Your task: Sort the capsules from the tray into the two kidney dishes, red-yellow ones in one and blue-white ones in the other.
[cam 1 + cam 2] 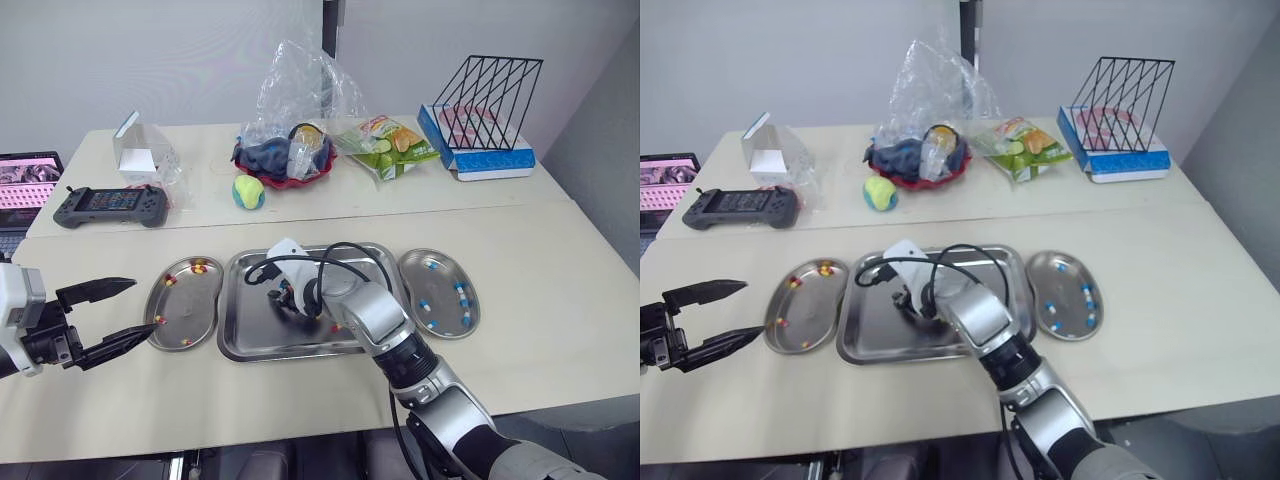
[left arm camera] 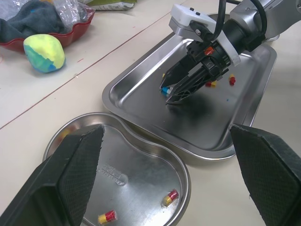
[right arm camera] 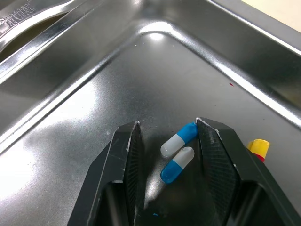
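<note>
Beige worktop (image 1: 560, 300) of two slabs butted along a seam, plain grey wall behind. Near strip and whole right side bare, open room for arm travel. Far slab crowded: laptop screen (image 1: 28, 180) at the far left, then game controller (image 1: 108, 207), clear box (image 1: 140, 152), crumpled plastic bag (image 1: 300, 90) over a red bowl (image 1: 300, 180), yellow-and-blue ball (image 1: 248, 192), snack packet (image 1: 388, 140), and wire rack (image 1: 487, 100) on a blue box (image 1: 490, 158) at the far right. Steel tray (image 1: 250, 325) at the centre of the near slab, raised rim all round, a kidney dish just beside each short end. Left dish (image 1: 195, 305) with a few scattered red-yellow capsules (image 1: 200, 266). Right dish (image 1: 442, 290) with several blue-white capsules (image 1: 461, 290). Left end effector (image 1: 143, 304) above the worktop by the outer rim of the left dish, fingers spread wide, nothing between them. Right end effector (image 3: 167, 123) down in the left half of the tray, fingers parted and straddling a blue-white pair (image 3: 178, 140) lying side by side on the tray floor, not clamped. Loose red-yellow capsule (image 3: 258, 148) just outside one finger, also on the tray floor.
</note>
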